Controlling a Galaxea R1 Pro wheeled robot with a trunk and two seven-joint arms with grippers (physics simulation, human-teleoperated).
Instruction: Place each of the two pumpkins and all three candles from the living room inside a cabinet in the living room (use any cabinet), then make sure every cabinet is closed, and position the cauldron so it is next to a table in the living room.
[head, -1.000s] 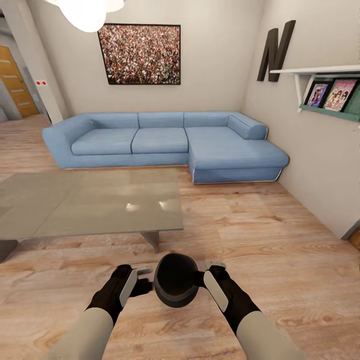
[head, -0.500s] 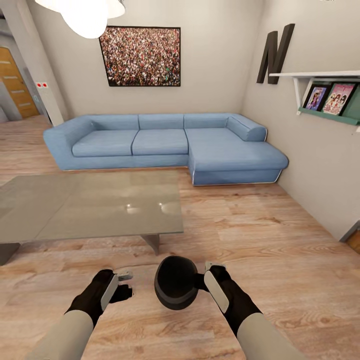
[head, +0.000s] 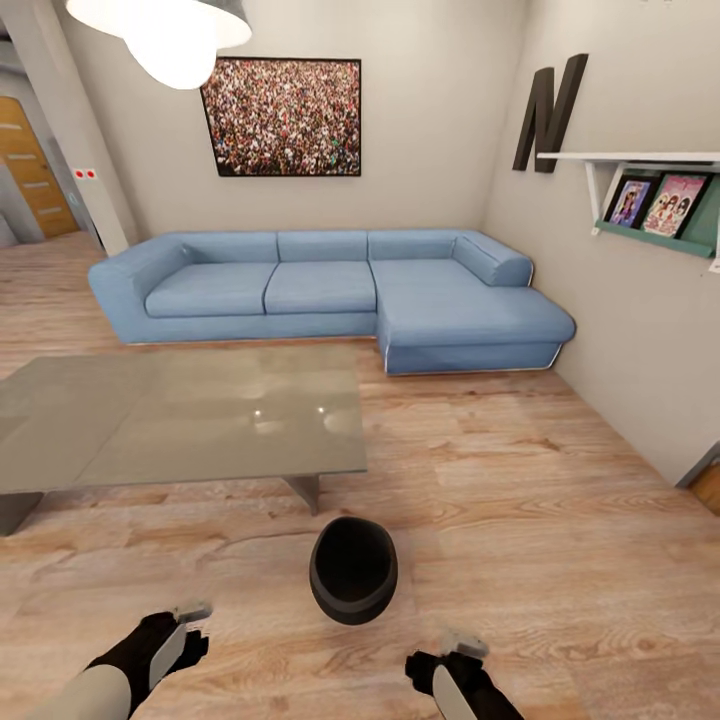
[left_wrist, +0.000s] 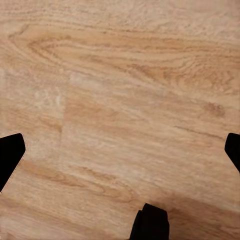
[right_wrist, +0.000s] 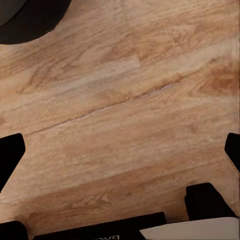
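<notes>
The black cauldron (head: 353, 570) stands upright on the wooden floor, just in front of the near right corner of the grey-beige table (head: 180, 415). Both arms hang low, apart from the pot. My left gripper (head: 190, 625) is open at the lower left, over bare floor. My right gripper (head: 445, 655) is open at the lower right, a hand's width from the cauldron. The right wrist view catches an edge of the cauldron (right_wrist: 30, 17) at one corner, with bare planks between the fingertips. The pumpkins, candles and cabinet are out of view.
A blue corner sofa (head: 330, 290) runs along the far wall behind the table. A wall shelf (head: 650, 190) with pictures hangs on the right wall. A wooden door (head: 30, 165) shows at far left. Open floor lies right of the table.
Both grippers have let go of the cauldron and pulled back toward me, left first, then right. The cauldron now rests on the floor. The camera has tilted slightly.
</notes>
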